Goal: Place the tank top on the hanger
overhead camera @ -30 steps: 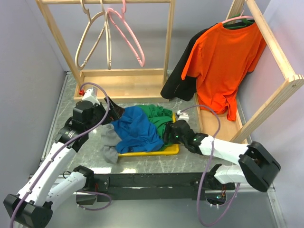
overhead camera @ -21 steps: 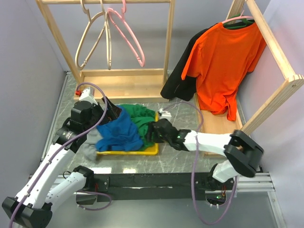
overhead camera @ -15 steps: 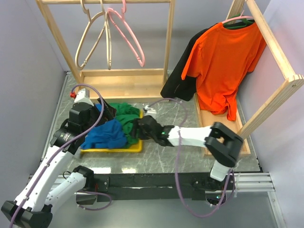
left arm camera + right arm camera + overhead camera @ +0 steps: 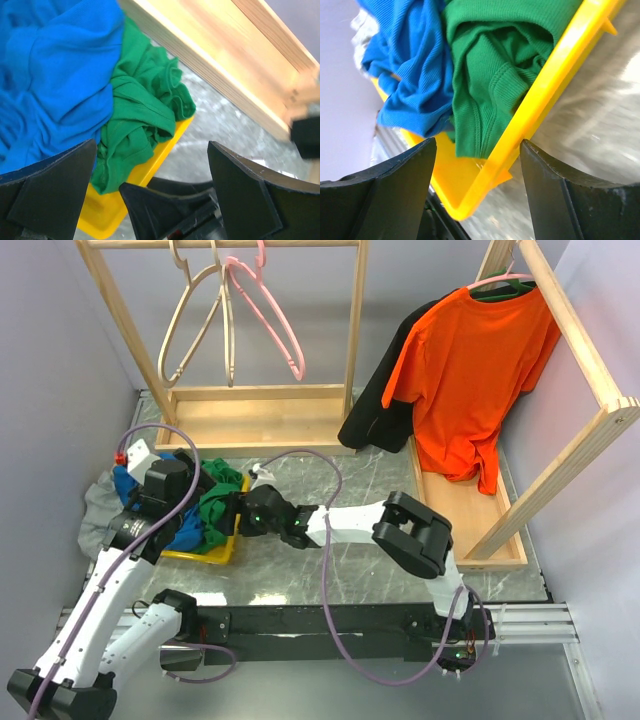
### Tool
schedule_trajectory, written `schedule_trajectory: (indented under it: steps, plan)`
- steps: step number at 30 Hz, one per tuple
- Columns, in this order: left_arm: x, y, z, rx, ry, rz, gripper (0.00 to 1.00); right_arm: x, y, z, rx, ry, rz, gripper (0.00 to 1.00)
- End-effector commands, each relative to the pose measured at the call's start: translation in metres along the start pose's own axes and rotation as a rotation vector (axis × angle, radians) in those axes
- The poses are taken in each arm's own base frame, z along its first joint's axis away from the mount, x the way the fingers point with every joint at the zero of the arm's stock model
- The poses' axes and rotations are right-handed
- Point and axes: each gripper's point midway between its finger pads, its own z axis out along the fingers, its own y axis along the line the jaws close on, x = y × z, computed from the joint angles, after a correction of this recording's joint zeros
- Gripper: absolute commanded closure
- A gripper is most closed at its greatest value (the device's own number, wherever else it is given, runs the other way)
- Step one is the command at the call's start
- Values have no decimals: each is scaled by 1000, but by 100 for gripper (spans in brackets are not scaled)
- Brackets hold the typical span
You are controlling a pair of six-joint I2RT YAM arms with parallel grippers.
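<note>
The left hand [image 4: 200, 495] hangs over a yellow plastic tray [image 4: 208, 554] that sits on the grey stone counter [image 4: 370, 480]. Its two fingers are spread as wide as they go, and there is nothing in them. Right under this hand lies the soft royal-blue tank top [image 4: 55, 75], all bunched up in the tray. A crumpled green cloth top [image 4: 145, 115] is squashed against it, on the side nearer the right hand [image 4: 477, 144].

The right arm is stretched far across the counter, so its hand sits at the tray's edge, just beside the green top. Its fingers are partly spread and the yellow rim shows between them. One finger seems to press on the rim, but I think this hand holds nothing. It is pushing the tray to the left across the counter.

The thin pink plastic hanger [image 4: 297, 365] with the curved hook hangs on a pale wooden rack [image 4: 250, 393], far past both hands and higher up. The tank top is not on it yet, so the job looks to be near its start. Next, the left hand should go down and pinch only blue cloth. The green top lies so close that it could come up too. I cannot pick out the thin straps in the heap.
</note>
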Motion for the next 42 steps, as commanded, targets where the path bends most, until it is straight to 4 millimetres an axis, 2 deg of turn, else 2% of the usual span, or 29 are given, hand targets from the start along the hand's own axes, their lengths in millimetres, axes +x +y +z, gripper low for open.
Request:
schedule_trajectory:
  steps: [1,5,10,13,17,18,20,22,23,24,26,29,30,32,33,36,39,40,42]
  plan:
    - [-17,27,4,-139,-98,-57,1,-31,66,0,-208,-73,-14,25]
    - [-28,47,8,-238,-159,-72,1,-36,66,-16,-223,-93,-36,24]
    - [-30,71,20,-342,-177,-99,1,-39,66,-59,-265,-121,-46,21]
    - [-29,88,31,-411,-171,-125,1,-42,58,-81,-260,-147,-62,20]
    - [-25,109,54,-455,-121,-190,1,-41,36,-105,-198,-173,-69,21]
    - [-28,120,63,-488,-118,-223,1,-39,26,-116,-187,-180,-66,21]
    - [-20,133,77,-510,-53,-270,2,-40,12,-134,-160,-211,-65,21]
    - [-20,135,89,-495,-48,-299,5,-41,0,-146,-129,-232,-76,21]
    - [-18,139,97,-501,-34,-301,7,-44,-5,-159,-119,-259,-79,20]
    - [-20,131,105,-454,-31,-315,10,-47,-8,-166,-112,-276,-94,20]
    - [-14,130,114,-431,7,-335,13,-53,-14,-185,-101,-316,-99,20]
    - [-16,111,123,-313,13,-342,29,-59,-17,-206,-103,-350,-116,20]
    - [-17,107,124,-287,12,-337,43,-61,-19,-211,-97,-363,-122,20]
    - [-22,101,122,-256,1,-323,59,-65,-19,-223,-102,-380,-124,20]
    - [-27,101,120,-255,-8,-314,76,-66,-20,-226,-98,-386,-126,20]
    - [-49,92,103,-234,-55,-266,99,-71,-19,-240,-104,-407,-130,20]
    - [-83,77,73,-189,-146,-219,99,-76,-19,-252,-101,-428,-139,20]
    - [-100,68,61,-161,-186,-210,99,-77,-21,-254,-90,-430,-145,19]
    - [-120,60,35,-146,-240,-185,99,-83,-17,-261,-94,-451,-150,19]
